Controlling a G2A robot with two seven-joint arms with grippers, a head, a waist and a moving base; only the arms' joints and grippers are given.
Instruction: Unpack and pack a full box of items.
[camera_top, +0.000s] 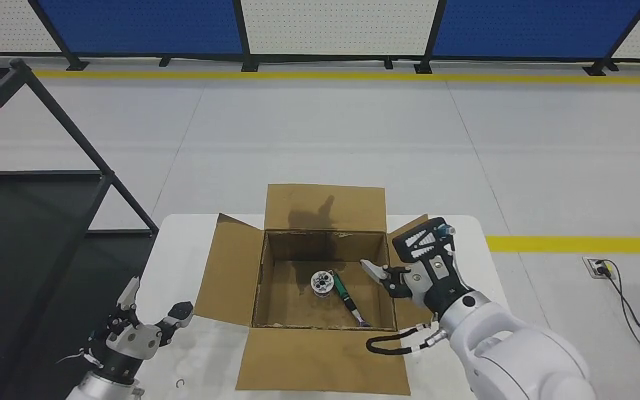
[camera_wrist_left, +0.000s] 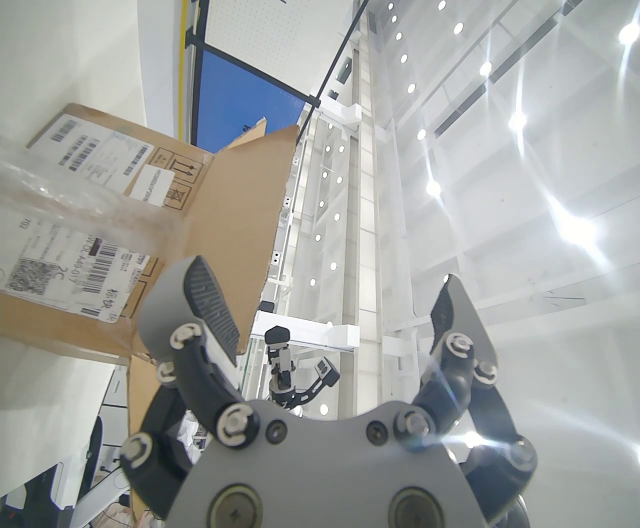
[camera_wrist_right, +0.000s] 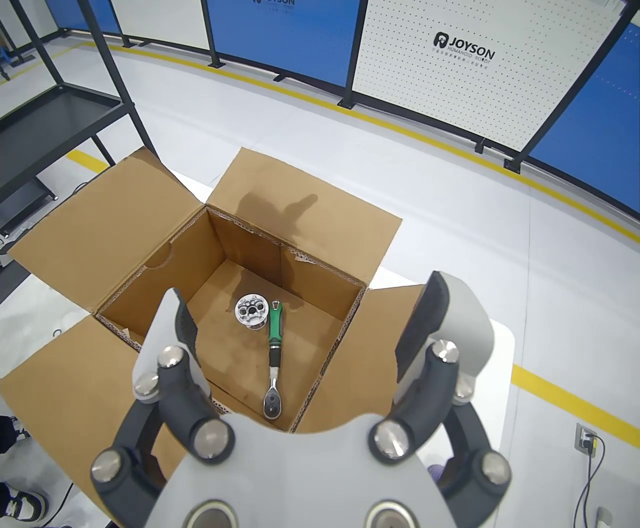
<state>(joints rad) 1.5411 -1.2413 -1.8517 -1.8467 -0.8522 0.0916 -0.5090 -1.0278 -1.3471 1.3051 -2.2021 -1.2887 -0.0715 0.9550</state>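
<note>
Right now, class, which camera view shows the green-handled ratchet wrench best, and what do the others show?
The right wrist view: the ratchet wrench lies in full, handle to head, on the box floor. The top view gives it small and thin. The left wrist view faces the ceiling, with the box's labelled cardboard at the left.

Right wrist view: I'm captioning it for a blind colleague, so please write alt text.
The open right gripper hangs above an open cardboard box on a white table. On the box floor lie a green-handled ratchet wrench and a round metal part, side by side.
</note>
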